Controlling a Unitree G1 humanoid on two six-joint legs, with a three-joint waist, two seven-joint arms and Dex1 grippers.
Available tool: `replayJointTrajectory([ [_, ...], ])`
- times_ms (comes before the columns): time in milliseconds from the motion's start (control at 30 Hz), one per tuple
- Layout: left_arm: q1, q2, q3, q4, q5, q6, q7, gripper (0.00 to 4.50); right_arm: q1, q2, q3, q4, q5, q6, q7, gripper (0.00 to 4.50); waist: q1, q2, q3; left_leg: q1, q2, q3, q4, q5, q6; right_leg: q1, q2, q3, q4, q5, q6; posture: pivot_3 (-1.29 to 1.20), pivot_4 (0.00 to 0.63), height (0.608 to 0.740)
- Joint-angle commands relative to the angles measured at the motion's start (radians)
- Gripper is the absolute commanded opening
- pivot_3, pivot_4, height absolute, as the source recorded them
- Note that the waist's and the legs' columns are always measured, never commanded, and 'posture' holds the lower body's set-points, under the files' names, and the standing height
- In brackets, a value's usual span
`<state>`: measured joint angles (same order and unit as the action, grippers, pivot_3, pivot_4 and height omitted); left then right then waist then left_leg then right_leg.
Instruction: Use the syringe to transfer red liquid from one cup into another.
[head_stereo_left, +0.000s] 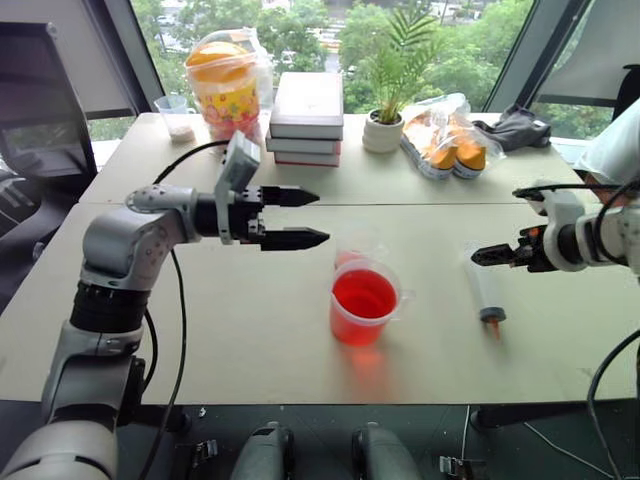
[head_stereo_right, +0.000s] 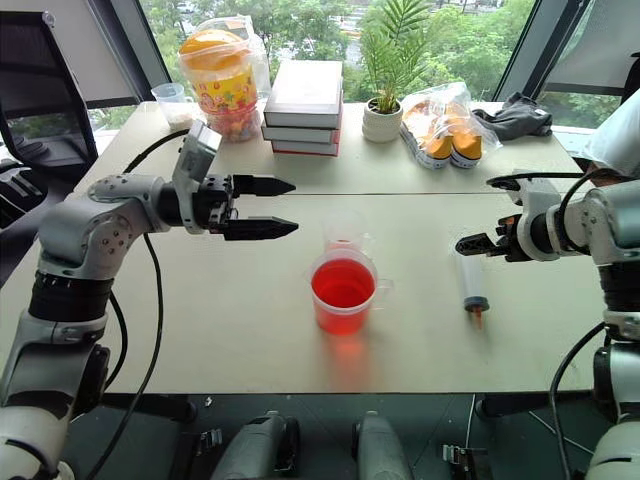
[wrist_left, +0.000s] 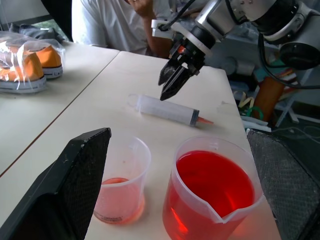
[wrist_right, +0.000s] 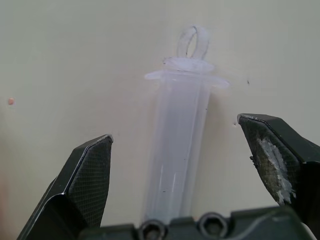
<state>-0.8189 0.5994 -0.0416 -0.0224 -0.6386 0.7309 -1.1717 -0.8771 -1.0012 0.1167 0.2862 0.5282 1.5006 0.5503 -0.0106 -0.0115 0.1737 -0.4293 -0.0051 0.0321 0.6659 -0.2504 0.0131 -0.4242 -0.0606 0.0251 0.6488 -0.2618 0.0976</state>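
Observation:
The syringe (head_stereo_left: 487, 290) lies flat on the table at the right, its orange tip toward the front edge. My right gripper (head_stereo_left: 480, 256) hangs just above its plunger end, open, with the barrel (wrist_right: 180, 140) between its fingers (wrist_right: 85, 180) and untouched. The wide cup (head_stereo_left: 363, 300) stands mid-table, holding red liquid (head_stereo_left: 364, 294) to well over half. Right behind it is the slimmer cup (head_stereo_left: 355, 250), with a thin pinkish layer at its bottom (wrist_left: 117, 197). My left gripper (head_stereo_left: 320, 217) is open and level, up and to the left of both cups, holding nothing.
Along the back of the table stand a stack of books (head_stereo_left: 308, 118), a potted plant (head_stereo_left: 385, 125), a bagged colourful snack tub (head_stereo_left: 228, 85), a little cup with white contents (head_stereo_left: 177, 115), wrapped orange items (head_stereo_left: 445, 140) and a dark cloth (head_stereo_left: 515, 128). A person (wrist_left: 115, 25) sits past the table's right end.

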Motion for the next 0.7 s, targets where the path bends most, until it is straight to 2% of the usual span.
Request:
replayJointTrajectory([
  [33, 0.017, 0.001, 0.016, -0.032, -0.002, -0.018, 0.006, 4.5, -0.064, 0.022, 0.055, 0.085, -0.058, -0.032, 0.034, 4.41, -0.002, 0.0, 0.0, 0.0, 0.0, 0.0, 0.0, 0.0, 0.0, 0.0, 0.0, 0.0, 0.0, 0.0, 0.0, 0.0, 0.15, 0.74],
  [333, 0.068, 0.001, 0.029, -0.103, -0.014, -0.011, 0.05, 4.5, -0.1, 0.122, 0.179, 0.267, -0.19, -0.18, 0.127, 4.41, -0.004, 0.0, 0.0, 0.001, 0.0, 0.001, 0.0, 0.0, 0.0, 0.0, 0.001, 0.0, 0.001, 0.0, 0.0, 0.0, 0.15, 0.74],
  [433, 0.069, 0.001, 0.033, -0.111, -0.018, -0.009, 0.062, 4.5, -0.11, 0.151, 0.197, 0.316, -0.234, -0.224, 0.15, 3.57, -0.004, 0.0, 0.0, 0.001, 0.0, 0.001, 0.001, 0.0, 0.0, 0.001, 0.001, 0.0, 0.001, 0.0, 0.0, 0.0, 0.15, 0.74],
  [567, 0.072, 0.004, 0.034, -0.119, -0.018, -0.008, 0.07, 4.5, -0.122, 0.172, 0.194, 0.349, -0.272, -0.238, 0.178, 1.57, -0.009, 0.0, 0.0, 0.002, 0.0, 0.001, 0.001, 0.0, 0.0, 0.002, 0.001, 0.0, 0.001, 0.0, 0.0, 0.0, 0.15, 0.74],
  [600, 0.072, 0.004, 0.034, -0.12, -0.018, -0.009, 0.069, 4.5, -0.123, 0.175, 0.193, 0.352, -0.279, -0.238, 0.185, 1.39, -0.009, 0.0, 0.0, 0.002, 0.0, 0.001, 0.001, 0.0, 0.0, 0.002, 0.002, 0.0, 0.001, 0.0, 0.0, 0.0, 0.15, 0.74],
  [700, 0.062, 0.006, 0.033, -0.116, -0.018, -0.004, 0.068, 4.5, -0.132, 0.169, 0.166, 0.317, -0.285, -0.211, 0.193, 1.39, -0.009, 0.0, 0.0, 0.002, 0.001, 0.0, 0.001, 0.0, 0.0, 0.002, 0.002, 0.0, 0.002, 0.0, 0.0, 0.0, 0.15, 0.74],
])
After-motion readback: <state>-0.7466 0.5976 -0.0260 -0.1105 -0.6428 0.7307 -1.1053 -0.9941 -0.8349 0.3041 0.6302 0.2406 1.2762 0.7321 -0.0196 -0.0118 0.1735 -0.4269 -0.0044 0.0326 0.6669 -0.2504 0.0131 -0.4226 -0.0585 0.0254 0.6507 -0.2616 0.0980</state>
